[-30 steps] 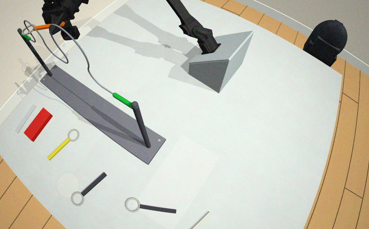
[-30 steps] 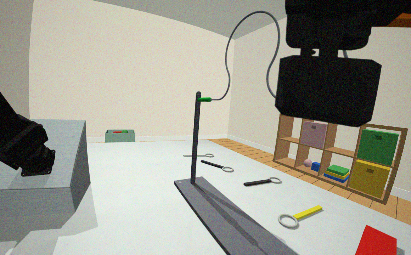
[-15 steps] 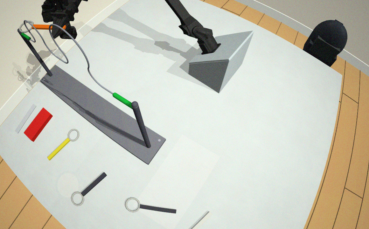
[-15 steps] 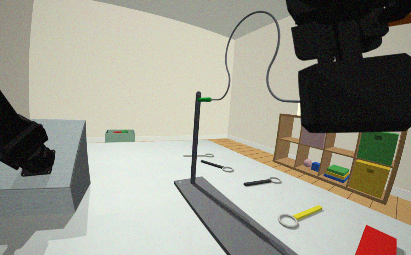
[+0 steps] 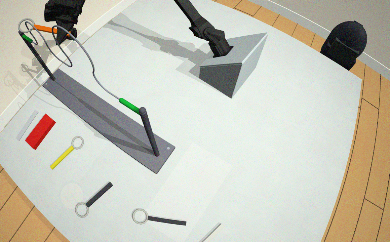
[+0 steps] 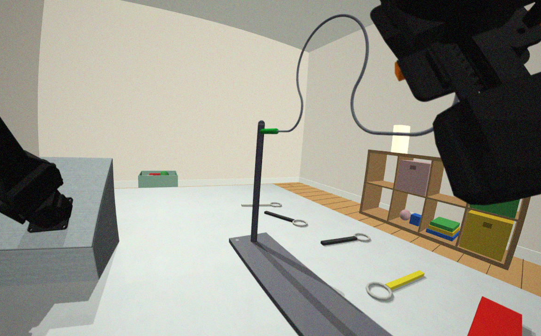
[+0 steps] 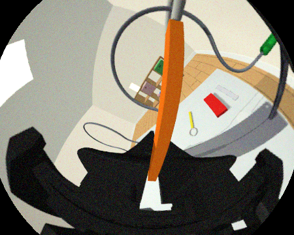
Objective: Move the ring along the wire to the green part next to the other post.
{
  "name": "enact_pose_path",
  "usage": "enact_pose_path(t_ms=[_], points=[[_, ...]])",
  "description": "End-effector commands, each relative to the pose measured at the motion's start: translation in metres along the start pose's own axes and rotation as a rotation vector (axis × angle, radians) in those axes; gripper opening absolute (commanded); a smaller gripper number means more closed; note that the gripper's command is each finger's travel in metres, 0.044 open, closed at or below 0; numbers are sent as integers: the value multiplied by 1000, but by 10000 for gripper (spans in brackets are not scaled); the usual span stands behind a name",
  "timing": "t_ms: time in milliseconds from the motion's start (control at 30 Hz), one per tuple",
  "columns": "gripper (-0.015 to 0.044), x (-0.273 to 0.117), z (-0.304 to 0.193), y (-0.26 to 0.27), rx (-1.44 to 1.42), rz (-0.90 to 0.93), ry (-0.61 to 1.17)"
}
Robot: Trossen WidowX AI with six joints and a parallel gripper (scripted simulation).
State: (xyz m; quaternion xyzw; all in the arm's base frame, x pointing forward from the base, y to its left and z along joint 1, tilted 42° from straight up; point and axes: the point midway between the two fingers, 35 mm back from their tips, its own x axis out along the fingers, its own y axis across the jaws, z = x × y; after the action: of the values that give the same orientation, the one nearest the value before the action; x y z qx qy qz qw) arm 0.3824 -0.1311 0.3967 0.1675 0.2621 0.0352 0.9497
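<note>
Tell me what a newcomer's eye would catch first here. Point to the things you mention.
Probably the orange handle [image 5: 44, 28] [image 7: 173, 75], held in the black jaws up by the far post, with its pale ring at the looping grey wire [image 5: 85, 50] [image 6: 367, 45] [image 7: 114, 55]. Next, the red block [image 5: 40, 131] [image 6: 495, 319] [image 7: 215, 105], lying beside the dark base.

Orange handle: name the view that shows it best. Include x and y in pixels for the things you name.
The wrist view: there the orange handle [image 5: 44, 28] [image 6: 398, 72] [image 7: 172, 81] runs nearly whole, end to end. The top view shows it small, partly covered by the pincer [image 5: 65, 36]; the exterior view only bits.
</note>
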Motion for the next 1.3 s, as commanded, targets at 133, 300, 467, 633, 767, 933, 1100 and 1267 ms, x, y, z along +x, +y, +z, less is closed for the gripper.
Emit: enact_pose_path(t_ms=[133, 300, 467, 633, 767, 933, 1100, 1267], points=[[-150, 0, 0, -9, -138, -82, 4], [-150, -1, 1, -15, -225, -132, 5], [-150, -2, 3, -20, -312, -183, 5], [-150, -3, 5, -26, -400, -233, 5], [-150, -4, 6, -30, -470, -273, 6], [-150, -6, 9, -34, -558, -324, 6], [-150, -7, 12, -39, -645, -374, 6], [-150, -9, 16, -43, -733, -424, 5]])
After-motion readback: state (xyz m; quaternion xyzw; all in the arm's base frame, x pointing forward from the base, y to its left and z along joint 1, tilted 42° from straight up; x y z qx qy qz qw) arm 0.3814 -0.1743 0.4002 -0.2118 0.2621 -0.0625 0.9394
